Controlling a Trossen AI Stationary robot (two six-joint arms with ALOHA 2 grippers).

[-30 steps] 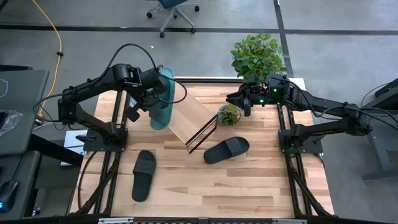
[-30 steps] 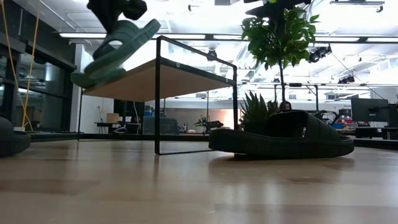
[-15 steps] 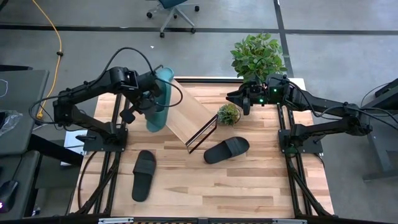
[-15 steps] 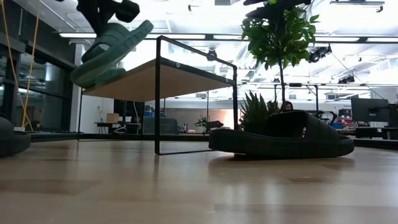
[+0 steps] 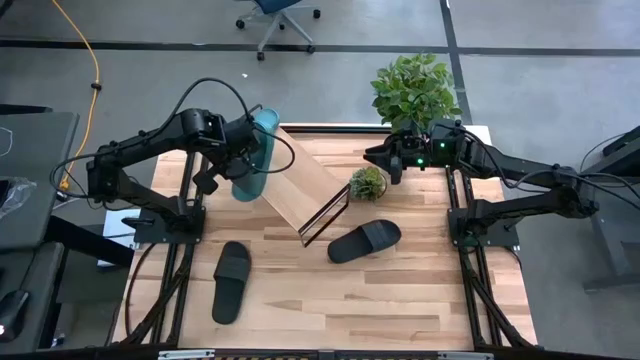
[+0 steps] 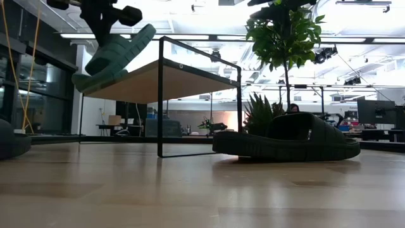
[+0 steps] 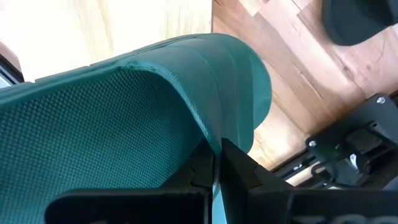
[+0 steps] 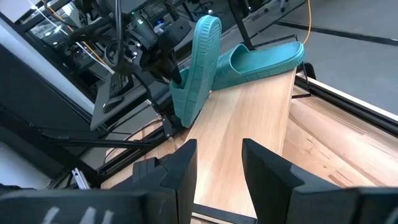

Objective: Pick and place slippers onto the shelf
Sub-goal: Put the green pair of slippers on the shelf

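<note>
Since a second ago the left tool [image 5: 232,160] has swung the held teal slipper [image 5: 252,155] slightly down toward the shelf's [image 5: 305,188] top edge at 11 o'clock of the tabletop [image 5: 400,290]; it now tilts steeper in the low view. Left tool is pinching that slipper at its strap, long axis running 12-to-6, just beside a second teal slipper [image 8: 264,59] already lying on the board. Textured footbed, smooth foam rim. Two black slippers [image 5: 231,281] [image 5: 364,241] lie on the tabletop at 8 o'clock and just right of the centre. Right tool [image 8: 217,163] hangs spread at 1 o'clock, empty. I judge the left arm nearer for the placing.
</note>
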